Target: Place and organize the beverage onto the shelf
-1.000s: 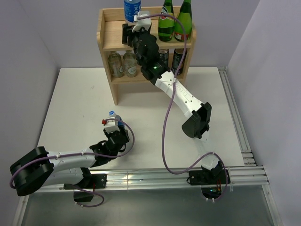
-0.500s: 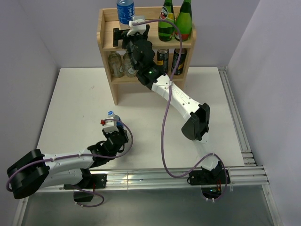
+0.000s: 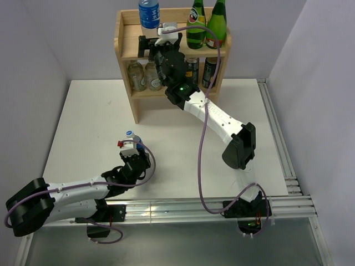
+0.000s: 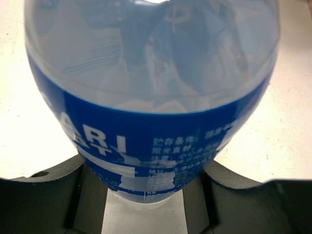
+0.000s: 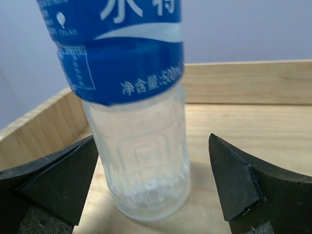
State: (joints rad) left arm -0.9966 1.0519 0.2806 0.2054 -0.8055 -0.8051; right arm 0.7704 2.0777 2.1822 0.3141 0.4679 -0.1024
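On the top board of the wooden shelf (image 3: pixel 126 43) a blue-labelled water bottle (image 3: pixel 148 11) stands upright left of the middle. My right gripper (image 3: pixel 160 42) is open just in front of it. In the right wrist view the bottle (image 5: pixel 139 156) rests on the board (image 5: pixel 239 126), with the right gripper (image 5: pixel 152 146) spread to either side and a clear gap on the right. Down on the white table my left gripper (image 3: pixel 133 154) is shut on a second blue-labelled bottle (image 3: pixel 132 139) with a white cap. That bottle (image 4: pixel 151 97) fills the left wrist view, pinched low by the left gripper (image 4: pixel 146 180).
Two green glass bottles (image 3: pixel 205 25) stand on the shelf's top right. The lower tier holds two clear bottles (image 3: pixel 144 75) and two dark cans (image 3: pixel 201 67). Metal rails (image 3: pixel 280 144) run along the table's right and near edges. Purple walls close in the sides.
My right gripper carried its bottle leftward on the shelf top, then opened and let it go standing there. The left arm, still holding its bottle, has barely shifted.
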